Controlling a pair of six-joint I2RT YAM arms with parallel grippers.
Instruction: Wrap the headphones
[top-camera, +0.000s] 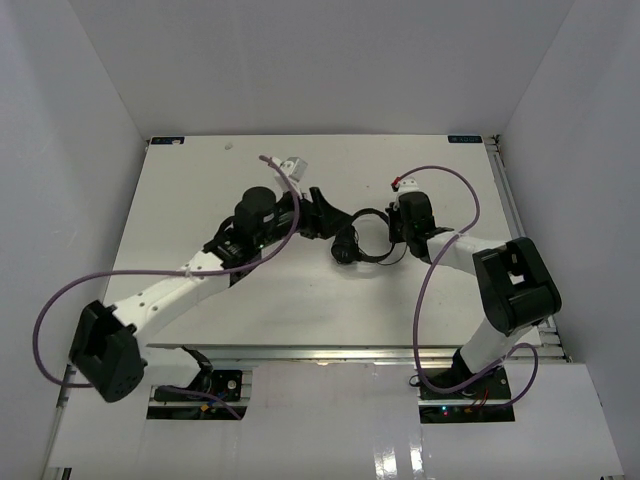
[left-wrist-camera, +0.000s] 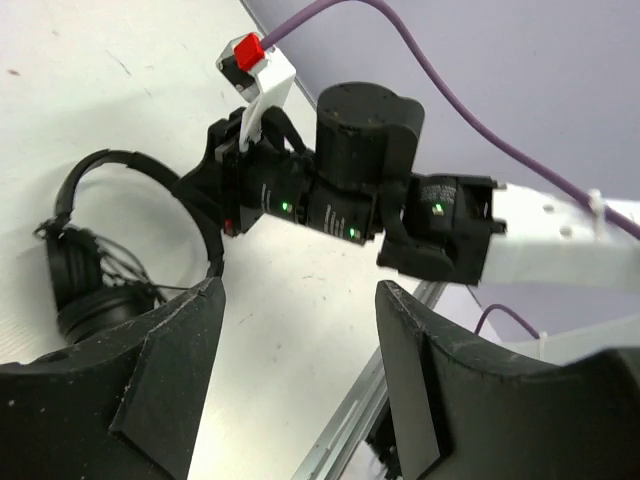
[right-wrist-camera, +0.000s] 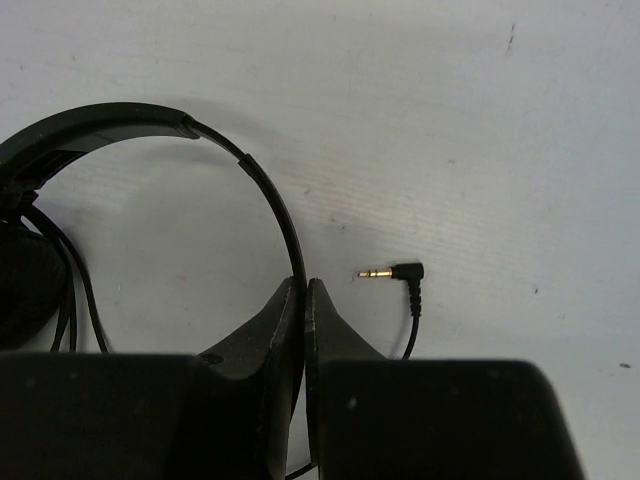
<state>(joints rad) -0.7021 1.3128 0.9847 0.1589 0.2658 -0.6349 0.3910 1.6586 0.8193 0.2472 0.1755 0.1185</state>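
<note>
Headphones (top-camera: 347, 245) lie flat mid-table (top-camera: 300, 310), cord (right-wrist-camera: 70, 290) bunched by the earcups (left-wrist-camera: 80, 270). Your right gripper (right-wrist-camera: 303, 290) is pinched tight on the headband (right-wrist-camera: 250, 165), on the headphones' right side. The plug (right-wrist-camera: 395, 272) lies just outside the headband's arc. Your left gripper (left-wrist-camera: 300, 290) is well above and just left of the headphones, jaws wide, empty, not touching them.

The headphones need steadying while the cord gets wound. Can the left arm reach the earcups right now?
Probably yes: the left gripper is open, the earcups lie on the table well below it with nothing between, and the right gripper pinches the headband further off.
</note>
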